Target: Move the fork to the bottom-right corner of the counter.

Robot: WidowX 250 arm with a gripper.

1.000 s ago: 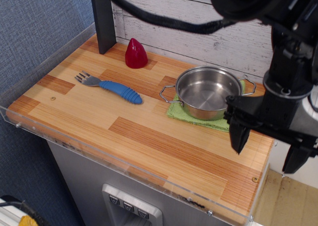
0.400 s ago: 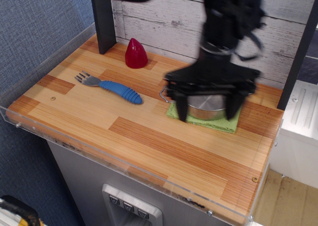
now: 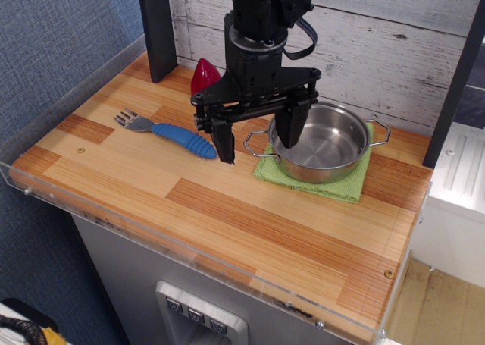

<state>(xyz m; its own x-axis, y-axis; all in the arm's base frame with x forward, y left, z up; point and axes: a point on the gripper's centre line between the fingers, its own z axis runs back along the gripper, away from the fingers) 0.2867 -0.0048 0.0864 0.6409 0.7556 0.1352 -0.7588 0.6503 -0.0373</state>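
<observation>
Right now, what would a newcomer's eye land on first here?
Probably the black gripper hanging mid-counter, jaws spread wide, between the blue-handled fork on its left side of the picture and the steel pot on a green cloth. A red cone peeks out behind it.

Bright, even light; sharp focus, soft shadows, faint glare inside the pot (image 3: 322, 144).

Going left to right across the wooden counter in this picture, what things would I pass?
fork → red cone → end effector, jaws open above the counter → pot on the green cloth
</observation>
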